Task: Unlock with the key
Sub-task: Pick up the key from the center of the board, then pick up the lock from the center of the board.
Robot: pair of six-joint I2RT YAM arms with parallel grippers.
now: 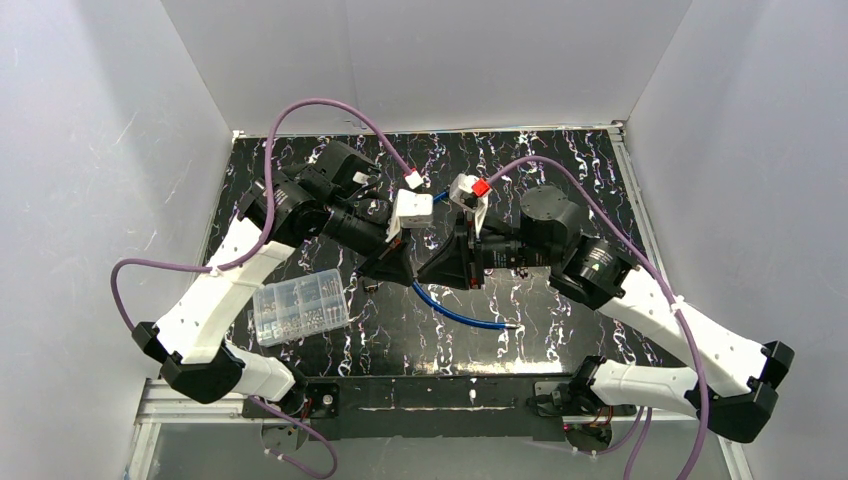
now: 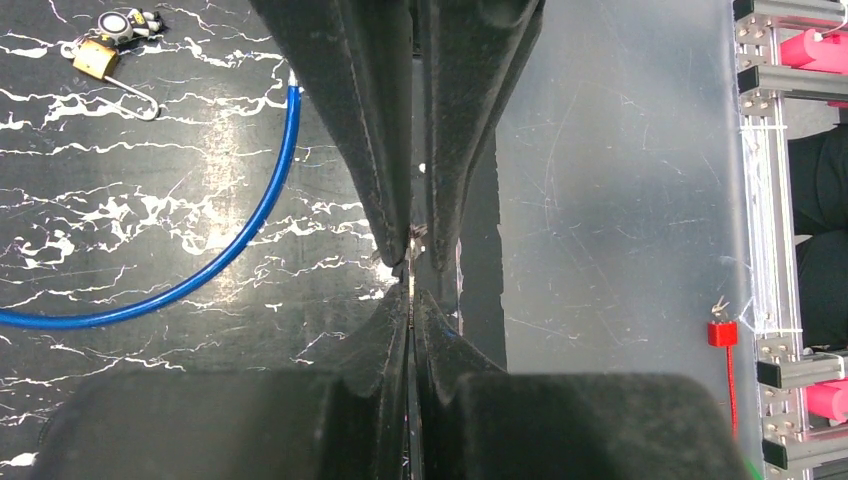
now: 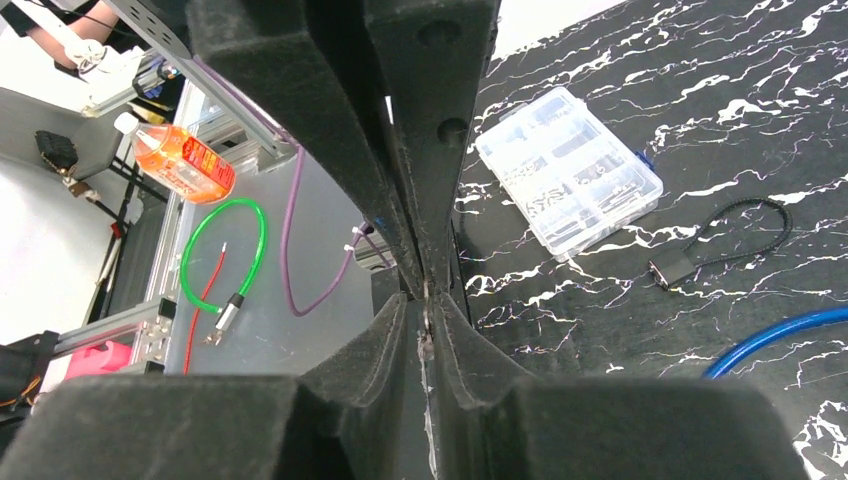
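While both arms lean toward the middle of the black table with white marble veins point(image 1: 560, 170), their tips stand close together, almost facing each other above it. The left pincer point(image 1: 392, 266) is fully closed: in its wrist view the black foam fingers point(image 2: 360, 150) press flat against each other. I cannot tell if something thin sits between them. The right pincer point(image 1: 447, 266) is narrow too. Its dark fingers point(image 3: 330, 130) meet with only a hair-thin slit, and whether they pinch anything I cannot tell.

The small brass padlock point(image 2: 90, 57) lies on the table, well apart from the left pincer, with its thin metal shackle point(image 2: 137, 98) pointing toward the long blue cable point(image 1: 460, 315). A round silver and black piece point(image 2: 122, 22) lies just beside the padlock. I cannot say if this is the key.

The blue cable curves over the table below both pincers. A clear plastic box with small compartments point(image 1: 300, 305) rests near the left arm. Between this box and the cable lies a small black block with a thin black loop point(image 3: 675, 270). Off the table, an orange bottle point(image 3: 180, 160) and a green wire ring point(image 3: 222, 255) are visible.
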